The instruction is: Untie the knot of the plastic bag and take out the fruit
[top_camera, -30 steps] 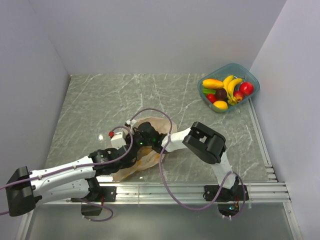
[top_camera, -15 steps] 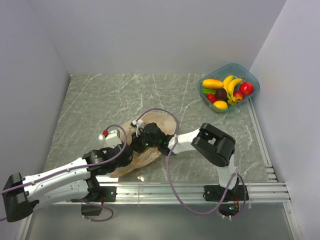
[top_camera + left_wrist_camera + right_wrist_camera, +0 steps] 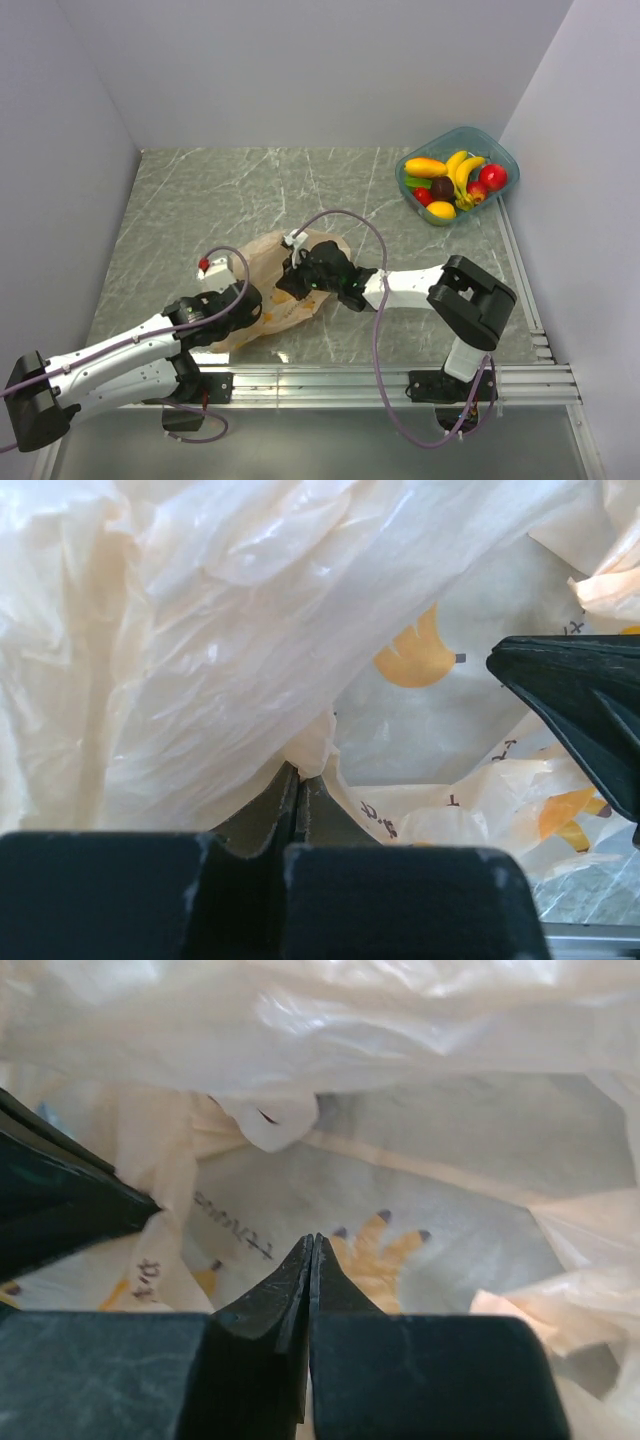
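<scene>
Left pincer (image 3: 298, 772) is clamped shut on a fold of the plastic bag (image 3: 268, 252), anchoring it near me on the bench (image 3: 180, 200), I reckon. My right pincer (image 3: 312, 1242) is closed too, tip against film; catch unclear. Can't spot the knot.

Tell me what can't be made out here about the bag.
The knot: top external view, the left tool and right tool cover part of the plastic bag; wrist views show only folds.
Any fruit inside: hidden by crumpled plastic in every view.
Right tool's grip: shut, film between tips too thin to see.
</scene>
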`<action>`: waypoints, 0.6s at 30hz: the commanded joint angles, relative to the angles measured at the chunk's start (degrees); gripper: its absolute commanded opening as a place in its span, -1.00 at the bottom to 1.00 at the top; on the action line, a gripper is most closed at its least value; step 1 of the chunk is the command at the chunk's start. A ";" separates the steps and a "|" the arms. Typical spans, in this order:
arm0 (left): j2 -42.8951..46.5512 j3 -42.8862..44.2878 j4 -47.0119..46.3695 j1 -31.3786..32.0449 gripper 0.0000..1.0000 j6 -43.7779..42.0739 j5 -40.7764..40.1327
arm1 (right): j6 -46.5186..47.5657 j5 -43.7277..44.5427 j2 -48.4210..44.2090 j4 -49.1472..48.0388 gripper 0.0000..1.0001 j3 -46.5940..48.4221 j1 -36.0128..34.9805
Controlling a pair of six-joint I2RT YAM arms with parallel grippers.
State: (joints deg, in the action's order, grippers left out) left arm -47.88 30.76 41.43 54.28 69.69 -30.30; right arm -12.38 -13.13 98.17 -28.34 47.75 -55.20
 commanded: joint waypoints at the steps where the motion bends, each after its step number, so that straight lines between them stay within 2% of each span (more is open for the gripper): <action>1: 0.15 0.44 -1.87 -0.32 -0.99 -2.45 0.33 | 1.49 1.43 -1.93 0.66 -0.87 -0.90 0.44; 5: -0.55 4.11 -1.18 -0.32 -0.99 -5.43 -2.99 | -1.15 3.62 -0.44 1.44 -0.43 0.24 0.44; 6: -1.59 5.87 -0.48 -0.32 -0.99 -6.57 -4.40 | -1.94 6.59 0.52 2.05 -0.29 1.20 0.44; 8: -3.18 12.72 0.14 -0.32 -0.99 -11.23 -8.78 | -4.92 10.29 1.49 4.16 -0.14 2.08 0.62; 9: -5.54 15.35 0.32 -0.32 -0.99 -12.90 -10.02 | -6.06 12.92 2.02 4.69 0.03 2.26 0.88; 12: -11.33 29.04 0.41 -0.23 -0.99 -21.67 -11.36 | -12.82 17.25 2.46 6.36 0.34 2.00 2.72; 15: -16.00 36.53 -1.52 2.13 -0.99 -26.25 -8.46 | -17.31 15.60 3.08 6.98 0.52 1.39 5.09; 18: -19.78 40.24 -1.36 6.61 -0.99 -26.10 -8.37 | -19.17 13.83 3.52 5.75 0.58 0.07 6.42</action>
State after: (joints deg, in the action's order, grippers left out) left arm -64.77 67.51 40.66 57.25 48.56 -37.87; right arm -26.46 -0.19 101.10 -21.91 48.12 -50.24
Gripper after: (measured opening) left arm 0.012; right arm 0.785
